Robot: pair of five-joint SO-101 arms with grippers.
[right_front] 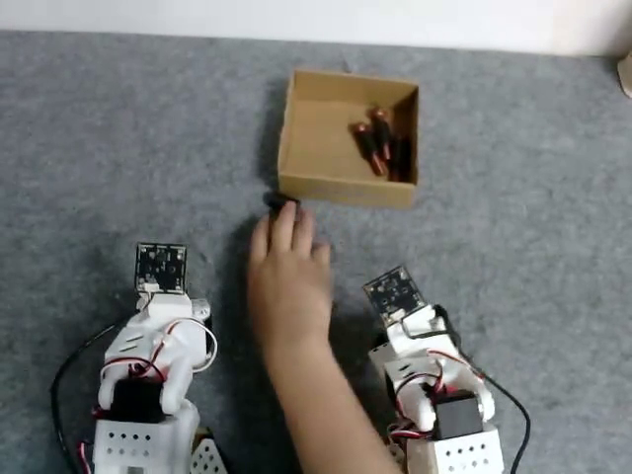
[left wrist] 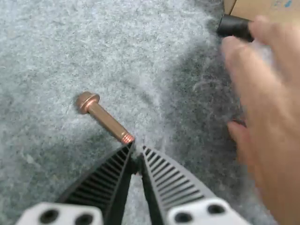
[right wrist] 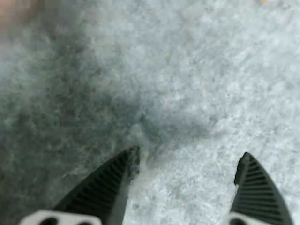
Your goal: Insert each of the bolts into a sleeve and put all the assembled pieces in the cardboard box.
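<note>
A person's hand (right_front: 288, 276), fingers together, seemed to touch the black sleeve (right_front: 282, 203) just below the cardboard box (right_front: 346, 190) at upper centre; left gripper (left wrist: 137, 149) closed beside a bolt (left wrist: 104, 118), right gripper (right wrist: 190, 157) spread

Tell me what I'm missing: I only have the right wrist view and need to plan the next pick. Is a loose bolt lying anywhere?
Observer: Yes, one copper bolt lies on the felt, its threaded end just ahead of the shut left gripper.
Operator: And a sleeve for it?
Observer: A black sleeve lies by the near wall of the cardboard box, with a person's hand at it.
Operator: Anything in the box yet?
Observer: Assembled pieces lie inside, toward the right arm's side.
</note>
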